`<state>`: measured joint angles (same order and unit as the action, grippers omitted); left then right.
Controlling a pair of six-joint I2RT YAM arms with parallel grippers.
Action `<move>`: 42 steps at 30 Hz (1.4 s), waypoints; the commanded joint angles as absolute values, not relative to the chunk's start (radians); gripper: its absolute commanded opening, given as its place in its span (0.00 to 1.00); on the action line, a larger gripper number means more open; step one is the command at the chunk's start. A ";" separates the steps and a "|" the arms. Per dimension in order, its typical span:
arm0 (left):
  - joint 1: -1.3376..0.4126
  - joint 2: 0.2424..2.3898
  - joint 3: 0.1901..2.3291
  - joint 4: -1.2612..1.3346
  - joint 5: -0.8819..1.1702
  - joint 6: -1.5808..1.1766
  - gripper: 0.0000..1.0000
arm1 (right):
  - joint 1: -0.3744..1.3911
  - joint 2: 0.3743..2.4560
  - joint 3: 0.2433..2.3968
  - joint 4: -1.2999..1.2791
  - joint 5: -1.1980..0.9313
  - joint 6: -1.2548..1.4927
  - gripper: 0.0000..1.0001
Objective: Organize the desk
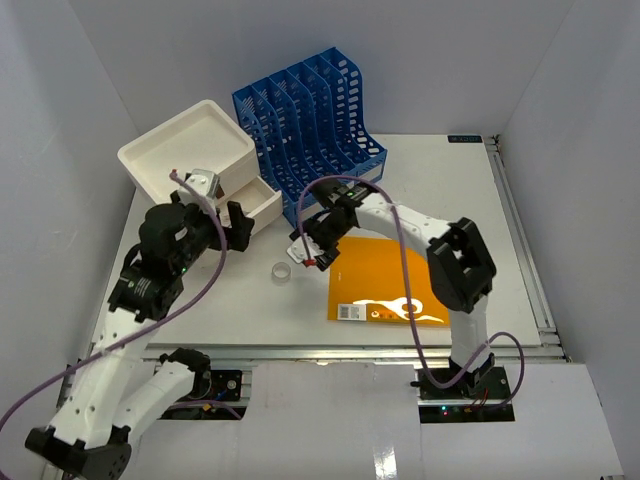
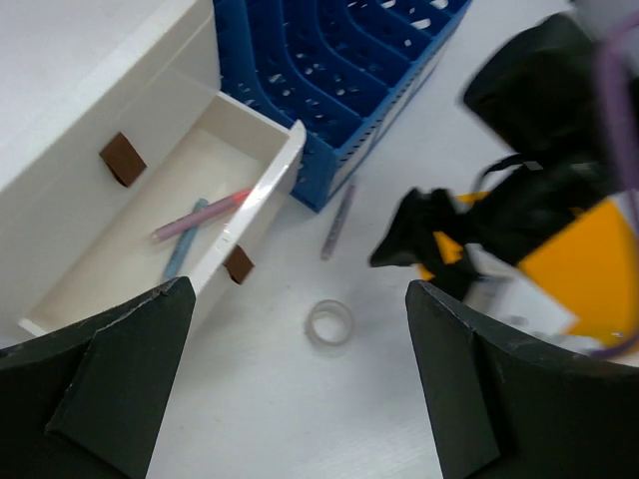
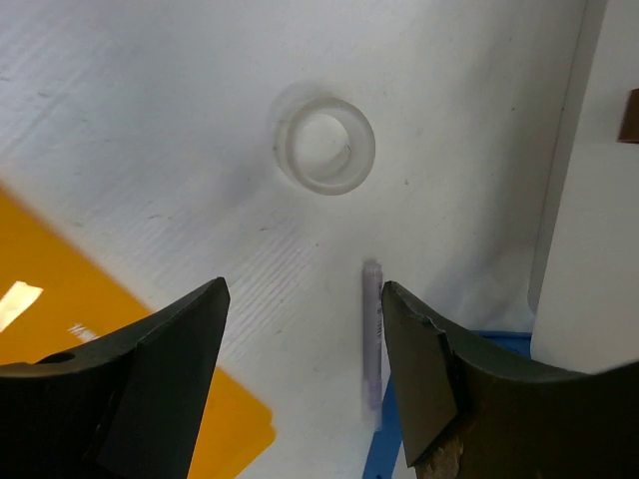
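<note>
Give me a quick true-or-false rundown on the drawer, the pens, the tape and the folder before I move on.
1. The drawer is open. True.
2. The drawer is empty. False: a pink pen and a blue pen lie in it.
3. The right hand grips the purple pen. False: the pen lies on the desk, and the hand is open and holds nothing.
4. The clear tape roll sits on the desk, outside the drawer. True.
5. The orange folder stands upright. False: it lies flat on the desk.
</note>
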<state>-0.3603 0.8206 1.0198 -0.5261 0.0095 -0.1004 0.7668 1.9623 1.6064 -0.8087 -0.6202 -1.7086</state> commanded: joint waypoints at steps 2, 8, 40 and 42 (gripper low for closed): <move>-0.357 0.606 0.932 -0.601 0.061 -0.387 0.98 | 0.815 2.181 1.882 -0.862 -0.488 -1.574 0.64; -0.357 0.477 0.894 -0.659 0.062 -0.487 0.98 | 0.813 2.302 2.014 -0.798 -0.410 -1.474 0.62; -0.358 0.341 0.852 -0.723 0.093 -0.591 0.98 | 0.837 2.420 1.969 -0.890 -0.189 -1.626 0.55; -0.357 0.338 0.862 -0.730 0.091 -0.591 0.98 | 0.842 2.444 2.007 -0.924 -0.181 -1.648 0.54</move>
<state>-0.3603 0.3408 0.8461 -0.7258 0.0749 -0.5795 0.8254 2.3402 1.9706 -0.7853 -0.2253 -1.5710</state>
